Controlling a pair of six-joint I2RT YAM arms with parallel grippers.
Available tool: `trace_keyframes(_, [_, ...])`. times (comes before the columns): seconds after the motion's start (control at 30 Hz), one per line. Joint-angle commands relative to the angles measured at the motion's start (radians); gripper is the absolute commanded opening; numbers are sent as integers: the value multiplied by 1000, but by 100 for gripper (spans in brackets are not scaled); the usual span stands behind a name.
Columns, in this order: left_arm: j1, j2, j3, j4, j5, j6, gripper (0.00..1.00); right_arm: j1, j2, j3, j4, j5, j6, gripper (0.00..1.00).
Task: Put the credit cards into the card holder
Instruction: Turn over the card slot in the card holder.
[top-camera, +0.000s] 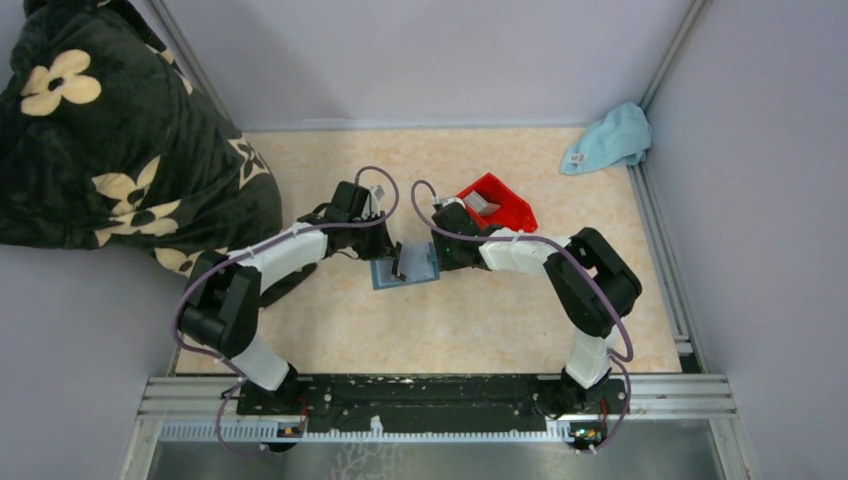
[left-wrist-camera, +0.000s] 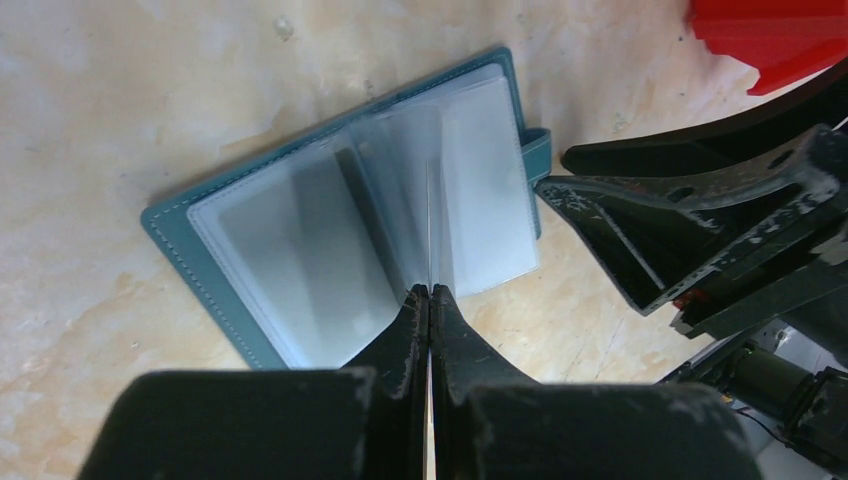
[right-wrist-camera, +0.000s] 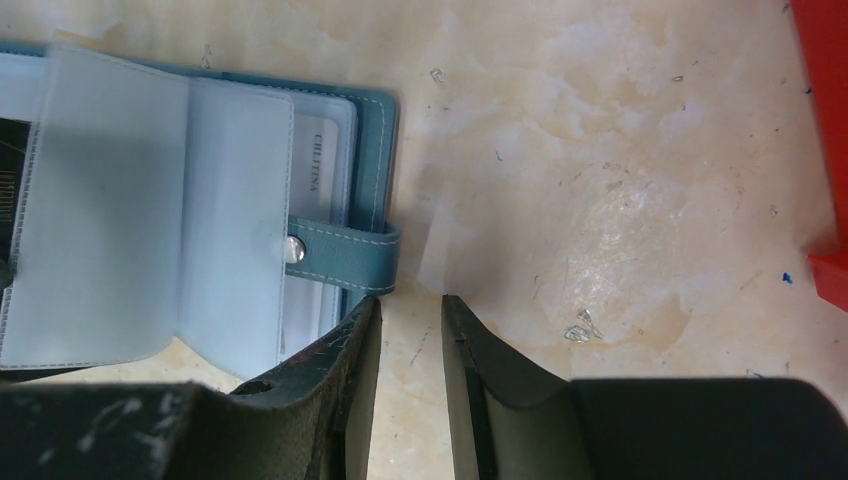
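One open card holder (left-wrist-camera: 300, 230), left gripper (left-wrist-camera: 430, 290) clenched on a dark card, right gripper (right-wrist-camera: 411, 300) released

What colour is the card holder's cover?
The card holder is teal-blue, clearest from the left wrist.

card holder (left-wrist-camera: 345, 215) cover: we read it as teal faux leather, matt, fine grain, light stitching along the edge.
sleeves (right-wrist-camera: 110, 200): clear soft plastic, frosted, slight sheen.
snap button (right-wrist-camera: 293, 249): shiny metal.
table (right-wrist-camera: 600, 150): smooth marbled beige; we see low gloss and a few scuffs.
red bin (top-camera: 497, 205), far right: hard glossy plastic.
cloth (top-camera: 610, 138), far right corner: light blue, soft nap.
blanket (top-camera: 110, 130), far left: plush fleece, matt.
left gripper (left-wrist-camera: 430, 295), right gripper (right-wrist-camera: 411, 300): black matt plastic; we note pale scratches.
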Motion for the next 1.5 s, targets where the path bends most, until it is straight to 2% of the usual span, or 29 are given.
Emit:
trace_keyframes(0.0, [-28, 24, 57, 18, -19, -24, 0, -4, -41, -15, -54, 33, -23, 30])
trace_keyframes(0.6, [-91, 86, 86, 36, -49, -58, 0, -4, -77, -37, -83, 106, -37, 30])
trace_keyframes(0.8, [-95, 94, 68, 56, -52, -70, 0, -4, -125, -31, -104, 134, -43, 31])
trace_keyframes(1.0, [-103, 113, 68, 66, -64, -81, 0, 4, -217, -18, -79, 87, -65, 31])
trace_keyframes(1.33, [-104, 93, 39, 63, -119, -94, 0, 36, -143, 72, -85, 61, -85, 32])
trace_keyframes(1.47, [-104, 81, 20, 70, -134, -104, 0, 57, -81, 96, -89, 81, -111, 36])
